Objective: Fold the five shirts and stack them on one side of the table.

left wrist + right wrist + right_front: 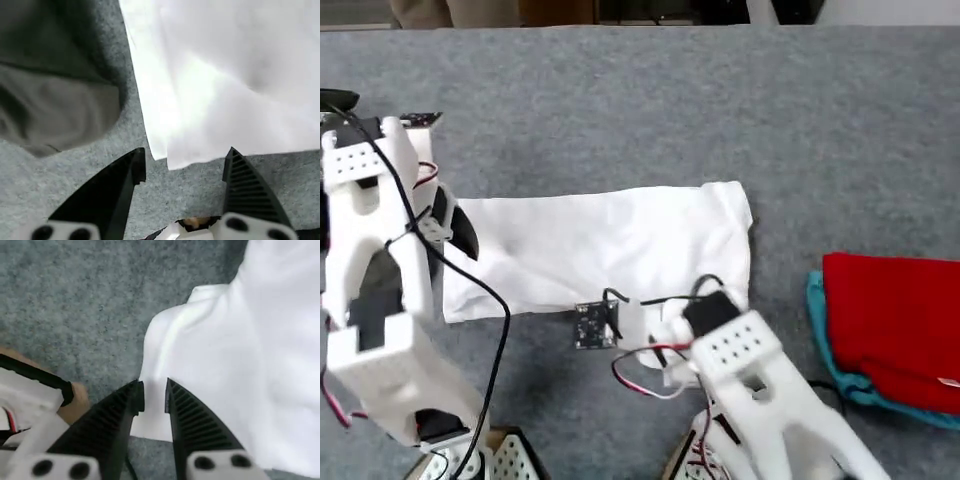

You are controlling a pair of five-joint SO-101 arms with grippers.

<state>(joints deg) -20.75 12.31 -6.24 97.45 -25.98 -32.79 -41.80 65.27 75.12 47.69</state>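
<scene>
Big grey bench (620,90) under it all. White shirt (600,245) lying flat in the middle, long and smooth. Red shirt (895,325) folded on top of a teal shirt (860,392), off on the right arm's side of the bench, well apart from the white shirt. Left gripper (186,155) wide open, holding nothing, just over a corner at one short end of the white shirt. Right gripper (153,390) with only a narrow gap, holding nothing, low over the white shirt's near edge.
</scene>
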